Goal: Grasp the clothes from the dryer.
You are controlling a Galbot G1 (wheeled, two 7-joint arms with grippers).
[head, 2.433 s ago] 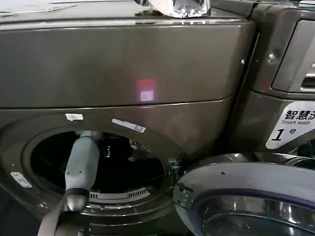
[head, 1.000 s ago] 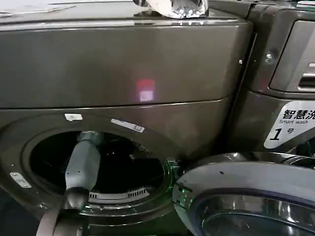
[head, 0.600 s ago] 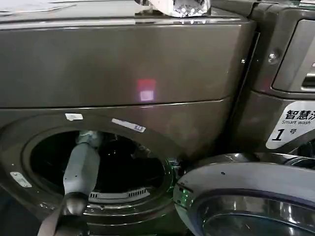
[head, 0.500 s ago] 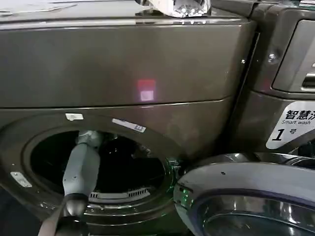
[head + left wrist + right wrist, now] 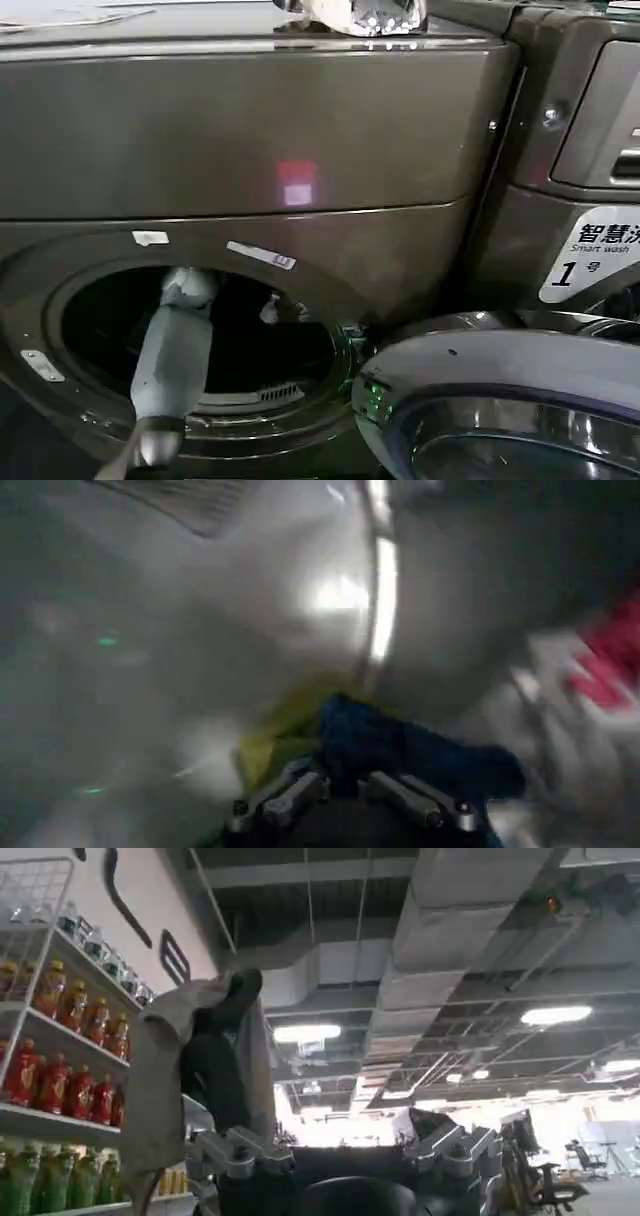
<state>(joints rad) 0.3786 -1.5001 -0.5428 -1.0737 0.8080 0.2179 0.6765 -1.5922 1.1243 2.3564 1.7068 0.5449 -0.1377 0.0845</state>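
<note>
One arm is at work: the left arm reaches through the porthole of the dryer. Set against the moment before, its elbow joint sits lower against the porthole's bottom rim and its far end stands a little further to the right. I judge the arm is shifting over the load, not yet lifting it out.

Inside the drum, the left gripper is down on the clothes. The dark navy garment bunches right at it, the yellow-green one lies just beside, and the white-and-red one lies farther along the drum wall. Whether it has clamped the cloth or only presses into it, I cannot tell. The clothes are inside the drum, so the task is not done.

The right gripper is parked away from the dryer, aimed up at a ceiling, jaws spread wide.

Just right of the dryer, a white sticker on the neighbouring machine reads "智慧洗", "Smart wash" and "1号". Two small white labels above the porthole are too small to read.
</note>
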